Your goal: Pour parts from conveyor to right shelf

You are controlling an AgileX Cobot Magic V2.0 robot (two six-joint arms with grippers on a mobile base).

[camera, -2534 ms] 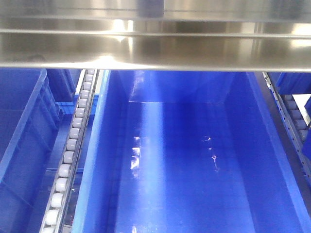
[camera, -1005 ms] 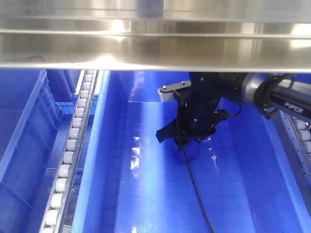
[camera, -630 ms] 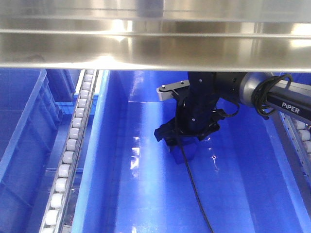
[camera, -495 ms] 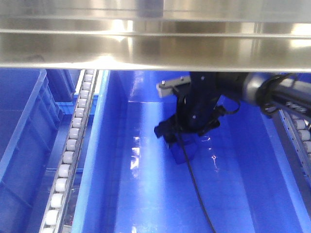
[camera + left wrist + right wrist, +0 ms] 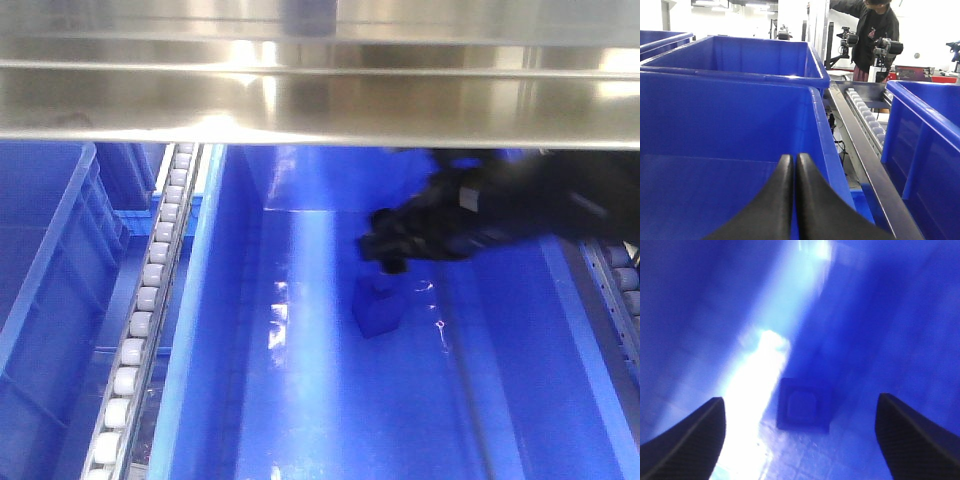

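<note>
My right gripper [image 5: 800, 440] is spread wide and empty. The block [image 5: 804, 409] sits just below the centre of my right wrist view, on the bin [image 5: 300, 400] floor; it looks light, rigid, slick, best pinched across flat sides.

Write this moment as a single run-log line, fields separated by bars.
right gripper: open, above block | blue block: released, resting on blue bin floor | left gripper: shut, empty | phase: part delivered

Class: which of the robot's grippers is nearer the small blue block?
Right. The right gripper hangs open just above the block; the left gripper, shut, faces another bin.
</note>
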